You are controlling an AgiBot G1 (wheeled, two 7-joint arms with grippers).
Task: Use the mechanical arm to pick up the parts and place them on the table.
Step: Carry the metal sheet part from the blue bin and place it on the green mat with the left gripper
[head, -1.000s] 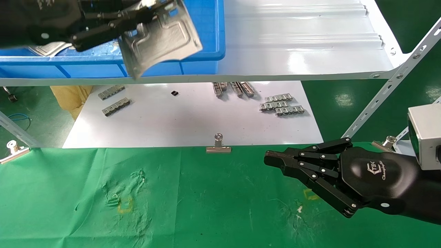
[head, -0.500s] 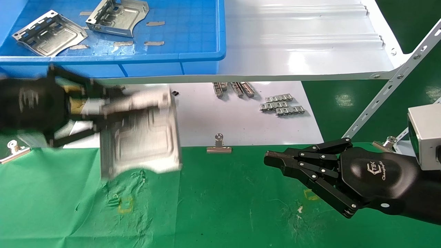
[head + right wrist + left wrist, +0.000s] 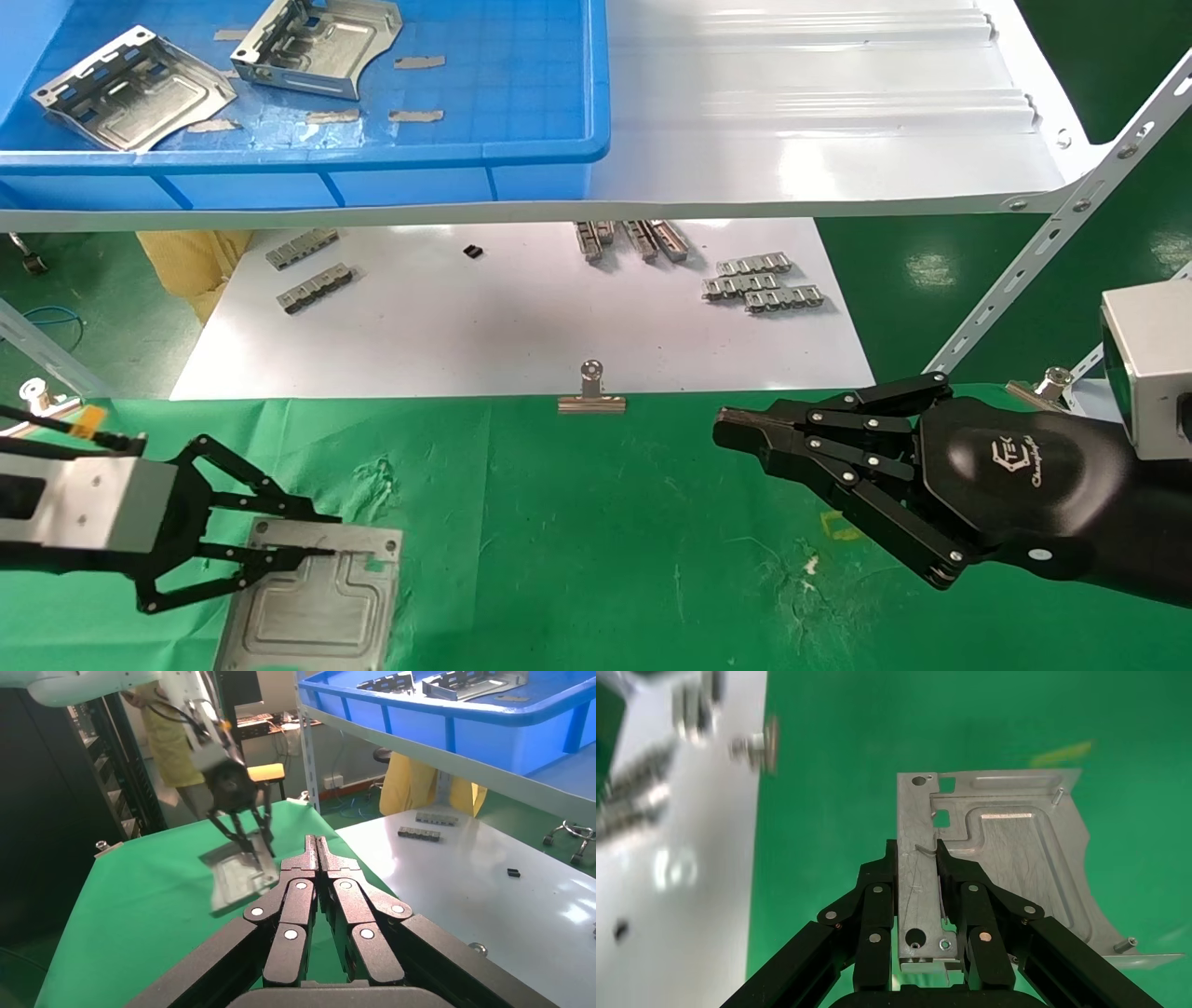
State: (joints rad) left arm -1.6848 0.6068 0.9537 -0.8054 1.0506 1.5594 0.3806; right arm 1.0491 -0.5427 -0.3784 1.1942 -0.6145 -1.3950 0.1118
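Observation:
My left gripper [image 3: 317, 550] is shut on the bent-up flange of a silvery sheet-metal bracket [image 3: 312, 606] at the near left of the green table [image 3: 605, 540]. The plate lies flat, low over the cloth; I cannot tell whether it touches. In the left wrist view the fingers [image 3: 878, 881] clamp the flange of the bracket [image 3: 1011, 860] from both sides. Two more brackets [image 3: 130, 89] [image 3: 321, 42] lie in the blue bin [image 3: 559, 149]. My right gripper [image 3: 731, 431] is shut and empty, parked over the table's right side.
The blue bin stands on a glossy white shelf [image 3: 819, 140] at the back. Below it a white sheet [image 3: 521, 326] carries small segmented strips [image 3: 759, 289]. A silver binder clip [image 3: 590, 396] pins the cloth's far edge. A slanted shelf strut [image 3: 1034, 270] stands at the right.
My left gripper has carried the bracket from above the blue bin down and toward me to the near left of the green cloth. The right arm has not moved.

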